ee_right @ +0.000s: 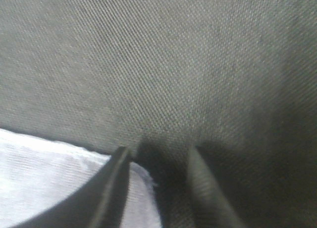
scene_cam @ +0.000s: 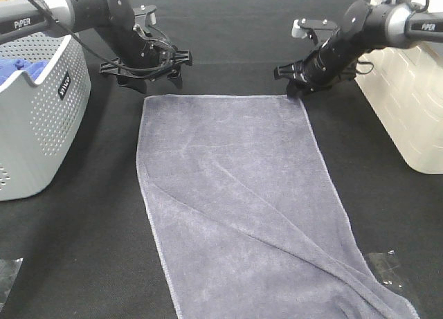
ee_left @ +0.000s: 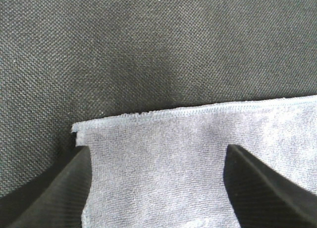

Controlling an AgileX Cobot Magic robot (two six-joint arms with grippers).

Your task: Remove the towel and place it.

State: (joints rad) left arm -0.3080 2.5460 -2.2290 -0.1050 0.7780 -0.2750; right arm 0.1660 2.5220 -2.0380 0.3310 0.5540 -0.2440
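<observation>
Counter (scene_cam: 228,42): black. Towel (scene_cam: 235,194): spread flat on it between grey basket (scene_cam: 41,118) and white basket (scene_cam: 408,104); removal looks done, only withdrawal left. Left pincer (scene_cam: 149,73): jaws apart above one far corner, empty. Right pincer (scene_cam: 294,84): jaws apart at the other, clamping nothing.

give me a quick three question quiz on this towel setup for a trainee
1. True or false: the towel lies inside the grey basket.
2. The left gripper is: A shut on the towel; B open above a towel corner; C gripping the grey basket.
3. Fill in: the cloth in the grey basket is ____ in colour.
Key: 1 false, it lies spread on the table; 2 B; 3 blue.
</observation>
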